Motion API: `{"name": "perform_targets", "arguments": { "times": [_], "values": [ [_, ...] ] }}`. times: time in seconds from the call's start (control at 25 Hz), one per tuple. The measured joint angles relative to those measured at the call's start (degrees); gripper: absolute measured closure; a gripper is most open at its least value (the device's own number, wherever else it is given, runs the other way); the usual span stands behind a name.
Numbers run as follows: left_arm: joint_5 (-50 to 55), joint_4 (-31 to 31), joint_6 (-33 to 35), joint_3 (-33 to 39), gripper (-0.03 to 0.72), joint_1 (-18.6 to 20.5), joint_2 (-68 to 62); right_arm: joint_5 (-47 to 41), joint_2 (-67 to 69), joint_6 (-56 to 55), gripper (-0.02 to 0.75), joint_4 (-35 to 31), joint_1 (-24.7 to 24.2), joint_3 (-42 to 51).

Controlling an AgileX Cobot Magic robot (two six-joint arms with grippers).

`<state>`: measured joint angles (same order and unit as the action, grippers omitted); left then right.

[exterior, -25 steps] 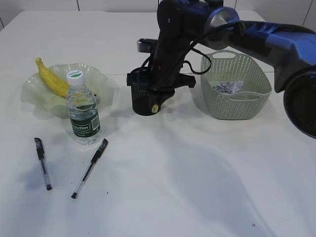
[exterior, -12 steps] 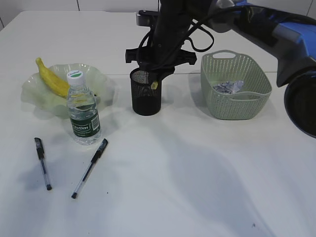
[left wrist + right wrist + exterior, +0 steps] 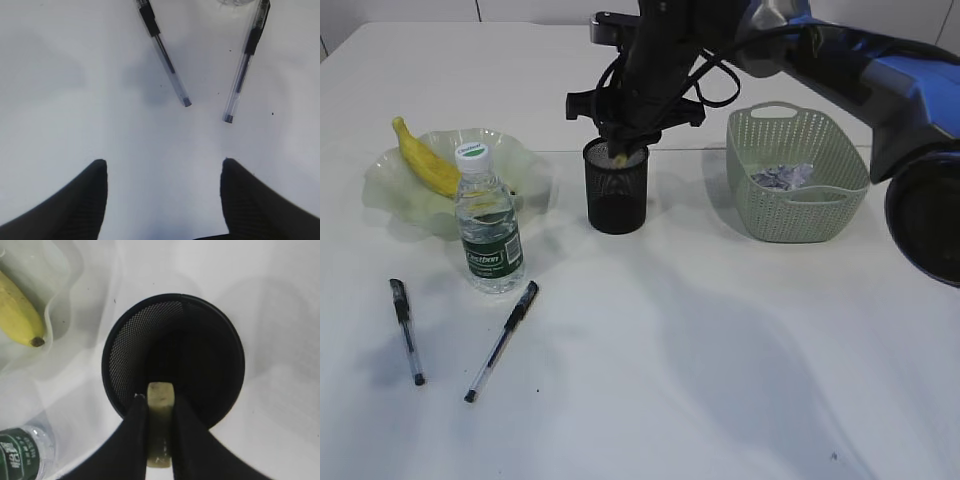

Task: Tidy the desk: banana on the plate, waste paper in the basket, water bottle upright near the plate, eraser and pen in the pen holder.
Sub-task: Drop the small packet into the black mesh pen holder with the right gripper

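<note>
My right gripper [image 3: 159,399] is shut on the pale yellow eraser [image 3: 160,407], held just over the mouth of the black mesh pen holder [image 3: 617,200]. Two pens [image 3: 162,50] [image 3: 245,70] lie on the table ahead of my open, empty left gripper [image 3: 162,170]. The banana [image 3: 423,158] rests on the pale green plate [image 3: 390,195]. Just in front of the plate the water bottle [image 3: 488,225] stands upright. Crumpled waste paper [image 3: 783,177] lies inside the green basket [image 3: 798,215].
The right arm [image 3: 840,60] reaches in from the upper right, over the basket. The holder stands between plate and basket. The two pens [image 3: 405,330] [image 3: 502,340] lie at the front left, below the bottle.
My right gripper, with the eraser in it, has risen from low beside the pen holder to over its mouth. The left gripper and all else are still.
</note>
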<state>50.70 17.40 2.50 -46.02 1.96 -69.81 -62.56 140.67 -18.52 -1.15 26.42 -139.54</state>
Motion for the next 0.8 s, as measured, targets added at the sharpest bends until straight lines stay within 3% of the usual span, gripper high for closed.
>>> {"name": "perform_targets", "arguments": {
  "times": [0.8],
  "values": [
    [0.0, -0.1, 0.0, 0.0, 0.193, 0.0, 0.0, 7.0, 1.2, 0.0, 0.647, 5.2, 0.0, 0.0]
  ]
}}
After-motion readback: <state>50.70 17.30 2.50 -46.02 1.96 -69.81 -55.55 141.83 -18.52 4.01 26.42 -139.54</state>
